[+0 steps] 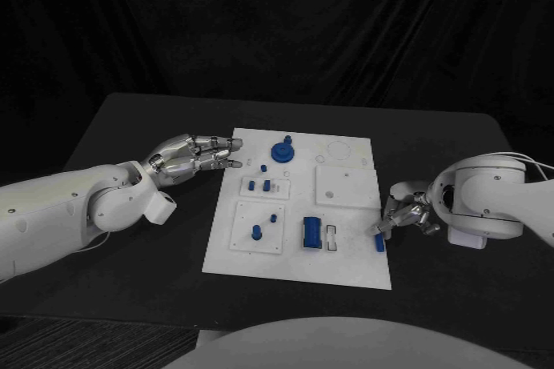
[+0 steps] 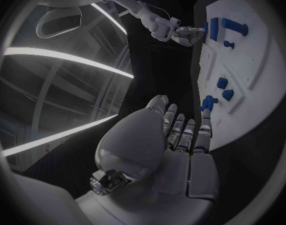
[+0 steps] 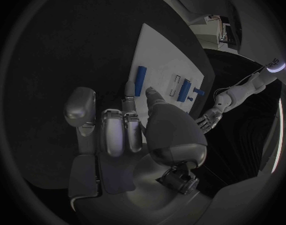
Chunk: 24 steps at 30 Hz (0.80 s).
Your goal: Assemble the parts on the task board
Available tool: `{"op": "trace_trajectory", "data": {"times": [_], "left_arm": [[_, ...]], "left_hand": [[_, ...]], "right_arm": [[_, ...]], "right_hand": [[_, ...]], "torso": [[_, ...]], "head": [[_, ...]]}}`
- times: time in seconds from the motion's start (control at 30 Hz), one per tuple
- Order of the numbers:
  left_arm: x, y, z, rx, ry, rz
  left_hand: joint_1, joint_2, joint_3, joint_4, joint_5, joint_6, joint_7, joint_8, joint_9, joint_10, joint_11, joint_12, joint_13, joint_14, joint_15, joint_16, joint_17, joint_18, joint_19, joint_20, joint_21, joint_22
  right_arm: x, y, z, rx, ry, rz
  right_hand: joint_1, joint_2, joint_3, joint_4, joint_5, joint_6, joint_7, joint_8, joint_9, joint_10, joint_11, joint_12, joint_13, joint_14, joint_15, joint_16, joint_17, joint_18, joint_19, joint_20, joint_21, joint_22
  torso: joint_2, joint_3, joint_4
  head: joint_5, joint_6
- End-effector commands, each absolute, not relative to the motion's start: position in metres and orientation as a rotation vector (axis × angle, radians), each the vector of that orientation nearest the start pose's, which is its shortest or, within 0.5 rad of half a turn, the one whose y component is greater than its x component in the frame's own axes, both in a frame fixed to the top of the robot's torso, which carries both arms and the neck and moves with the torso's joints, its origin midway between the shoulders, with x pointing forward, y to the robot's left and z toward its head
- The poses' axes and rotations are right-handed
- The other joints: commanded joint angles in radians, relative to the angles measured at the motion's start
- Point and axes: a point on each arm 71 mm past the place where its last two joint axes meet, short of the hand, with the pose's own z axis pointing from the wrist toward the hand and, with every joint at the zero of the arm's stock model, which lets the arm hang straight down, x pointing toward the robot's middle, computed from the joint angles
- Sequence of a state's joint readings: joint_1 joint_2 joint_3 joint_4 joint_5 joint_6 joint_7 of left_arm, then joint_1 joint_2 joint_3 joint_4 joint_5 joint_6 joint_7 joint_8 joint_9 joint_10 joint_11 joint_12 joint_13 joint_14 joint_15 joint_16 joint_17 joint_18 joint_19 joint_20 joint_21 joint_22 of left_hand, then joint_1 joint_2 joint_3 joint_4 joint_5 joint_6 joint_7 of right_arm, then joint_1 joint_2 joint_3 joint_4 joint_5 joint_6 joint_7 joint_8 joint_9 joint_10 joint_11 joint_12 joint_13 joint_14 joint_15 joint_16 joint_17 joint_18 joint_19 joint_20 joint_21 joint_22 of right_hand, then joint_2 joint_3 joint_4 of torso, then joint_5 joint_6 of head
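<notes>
Closest to the camera, a small blue part (image 1: 380, 242) is at the near right edge of the white task board (image 1: 347, 273), pinched at the fingertips of the right hand (image 1: 404, 214), whose other fingers are curled in close. That hand hovers just beside the board's right rim, with the part touching or above the edge; which, I cannot tell. Judging from this, the step in hand is carrying this piece to its seat, and the next move calls for bringing it inward over the board and lining it up with an open slot. Just inside from the right hand, a blue block (image 1: 311, 232) stands beside a narrow empty recess (image 1: 332, 238). Farther off, a round blue knob (image 1: 283, 151) sits near the left hand (image 1: 194, 155), which holds nothing, fingers loosely spread, hovering over the board's far left edge.
</notes>
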State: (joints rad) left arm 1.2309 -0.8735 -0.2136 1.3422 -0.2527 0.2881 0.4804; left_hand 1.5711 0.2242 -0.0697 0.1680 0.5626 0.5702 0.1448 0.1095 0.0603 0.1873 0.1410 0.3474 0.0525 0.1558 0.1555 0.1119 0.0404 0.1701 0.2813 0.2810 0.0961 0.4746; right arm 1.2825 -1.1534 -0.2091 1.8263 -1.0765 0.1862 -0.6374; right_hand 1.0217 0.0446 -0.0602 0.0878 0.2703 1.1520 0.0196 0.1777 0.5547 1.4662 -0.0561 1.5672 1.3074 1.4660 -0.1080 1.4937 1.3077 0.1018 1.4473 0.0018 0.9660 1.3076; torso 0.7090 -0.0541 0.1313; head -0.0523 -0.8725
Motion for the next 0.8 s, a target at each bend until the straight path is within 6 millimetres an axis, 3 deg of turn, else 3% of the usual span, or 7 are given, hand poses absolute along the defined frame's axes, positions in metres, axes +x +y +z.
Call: {"op": "trace_trajectory", "data": {"times": [0.03,0.4,0.47,0.57,0.6,0.7,0.8], "left_arm": [[0.477,0.248,-0.226,-0.733,1.831,-1.805],[0.477,0.249,-0.226,-0.734,1.832,-1.806],[0.477,0.249,-0.227,-0.734,1.833,-1.806],[0.477,0.248,-0.227,-0.734,1.834,-1.807],[0.477,0.248,-0.227,-0.734,1.835,-1.808],[0.477,0.248,-0.227,-0.733,1.835,-1.810],[0.477,0.248,-0.227,-0.733,1.836,-1.810]], "left_hand": [[0.005,-0.006,0.005,0.001,0.004,0.005,0.001,0.005,0.001,0.006,0.002,0.005,0.001,0.004,0.002,0.005,0.000,0.012,0.003,0.000,0.005,-0.001],[0.004,-0.006,0.006,0.001,0.004,0.005,0.001,0.005,0.001,0.006,0.002,0.005,0.001,0.004,0.002,0.006,0.000,0.012,0.003,-0.001,0.005,-0.001],[0.004,-0.006,0.006,0.001,0.004,0.005,0.001,0.005,0.001,0.006,0.002,0.005,0.001,0.004,0.002,0.006,0.000,0.012,0.003,-0.001,0.005,-0.001],[0.004,-0.006,0.008,0.000,0.004,0.005,0.002,0.004,0.001,0.006,0.003,0.005,0.001,0.004,0.002,0.006,0.000,0.012,0.003,-0.001,0.005,-0.002],[0.004,-0.006,0.008,0.000,0.004,0.005,0.002,0.004,0.001,0.006,0.003,0.005,0.001,0.004,0.002,0.006,0.000,0.012,0.003,-0.001,0.005,-0.002],[0.004,-0.006,0.008,0.000,0.004,0.005,0.002,0.004,0.001,0.006,0.003,0.005,0.001,0.004,0.002,0.006,0.000,0.012,0.003,-0.001,0.005,-0.002],[0.004,-0.006,0.010,-0.001,0.004,0.003,0.002,0.004,0.000,0.006,0.003,0.005,0.001,0.004,0.003,0.006,0.000,0.012,0.002,-0.001,0.005,-0.004]], "right_arm": [[0.389,-0.284,-0.233,0.150,2.490,0.156],[0.385,-0.272,-0.245,0.128,2.503,0.171],[0.385,-0.270,-0.246,0.126,2.501,0.176],[0.386,-0.266,-0.246,0.123,2.498,0.183],[0.386,-0.265,-0.247,0.124,2.495,0.186],[0.386,-0.262,-0.246,0.130,2.488,0.196],[0.385,-0.260,-0.246,0.153,2.483,0.217]], "right_hand": [[0.016,0.000,0.004,-0.014,0.011,-0.004,0.005,-0.011,-0.010,0.105,0.006,0.004,0.263,0.066,-0.003,-0.004,0.020,0.007,-0.001,-0.003,-0.006,0.109],[0.086,0.005,0.062,-0.085,0.034,-0.026,0.018,-0.062,-0.065,0.105,0.018,0.004,0.263,0.063,0.007,-0.008,0.005,0.009,-0.002,0.006,-0.021,0.105],[0.105,0.004,0.085,-0.107,0.085,-0.025,0.018,-0.071,-0.077,0.105,0.018,0.004,0.263,0.062,0.007,-0.009,0.001,0.009,-0.002,0.007,-0.025,0.105],[0.112,0.002,0.102,-0.121,0.110,-0.025,0.019,-0.076,-0.085,0.105,0.019,0.004,0.263,0.062,0.008,-0.010,-0.002,0.010,-0.003,0.007,-0.028,0.104],[0.134,0.002,0.125,-0.143,0.164,-0.029,0.020,-0.082,-0.092,0.105,0.019,0.004,0.263,0.061,0.007,-0.011,-0.005,0.010,-0.003,0.007,-0.031,0.104],[0.167,0.001,0.166,-0.183,0.223,-0.030,0.023,-0.086,-0.099,0.105,0.021,0.004,0.263,0.060,0.008,-0.012,-0.010,0.011,-0.004,0.007,-0.034,0.103],[0.171,-0.011,0.235,-0.234,0.246,-0.041,0.036,-0.094,-0.110,0.105,0.032,0.004,0.263,0.060,0.018,-0.013,-0.014,0.010,-0.004,0.014,-0.038,0.103]], "torso": [[0.000,-0.0004,-0.0011],[-0.001,0.0004,-0.0008],[-0.001,0.0008,-0.0007],[-0.001,0.0005,-0.0005],[-0.001,0.0003,-0.0007],[-0.001,0.0003,0.0002],[-0.001,0.0006,0.0010]], "head": [[0.001,0.000],[0.004,0.000],[0.003,0.000],[0.004,0.000],[0.005,0.000],[0.006,0.000],[0.006,0.000]]}}
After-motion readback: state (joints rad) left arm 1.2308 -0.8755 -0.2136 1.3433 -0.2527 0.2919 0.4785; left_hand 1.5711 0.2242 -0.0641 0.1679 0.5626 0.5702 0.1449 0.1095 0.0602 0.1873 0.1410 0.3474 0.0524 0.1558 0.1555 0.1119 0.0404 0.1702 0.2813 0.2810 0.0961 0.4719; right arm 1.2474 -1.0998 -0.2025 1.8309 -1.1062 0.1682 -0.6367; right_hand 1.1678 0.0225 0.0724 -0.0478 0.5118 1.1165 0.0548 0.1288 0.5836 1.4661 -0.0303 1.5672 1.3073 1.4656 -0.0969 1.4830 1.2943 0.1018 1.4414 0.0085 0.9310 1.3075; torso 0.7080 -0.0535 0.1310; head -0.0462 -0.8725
